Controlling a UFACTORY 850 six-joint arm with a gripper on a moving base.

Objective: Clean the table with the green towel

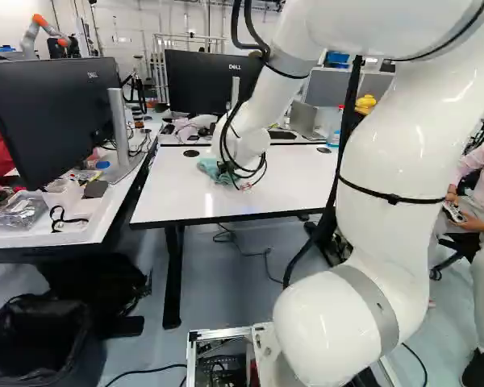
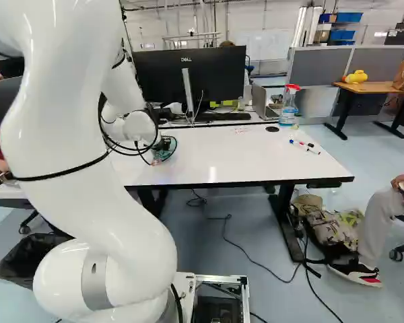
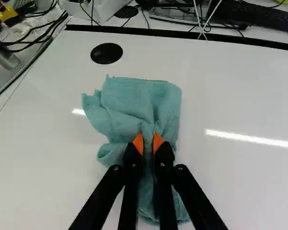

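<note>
Left of centre in the left base view, we find the green towel (image 1: 208, 165) bunched on the white table (image 1: 173, 203), well inside its near edge. In the wrist view we see a fold of it pinched between the orange pads of the gripper (image 3: 148, 141), the rest spreading ahead of and beneath the fingers, with a black disc (image 3: 106, 53) in the tabletop just beyond. We judge the step in hand to be wiping: we should press lightly and evenly, keep the fingertips off the surface, and run overlapping strokes, since a bunched cloth may skip. Towards the right of the right base view, we would steer round the pens (image 2: 304, 145) and work over the faint reddish marks (image 2: 242, 130). Our arm (image 1: 395, 161) stands large at the right of the left base view, its upper part leaving the frame, its forearm slanting down and away to the towel.
</note>
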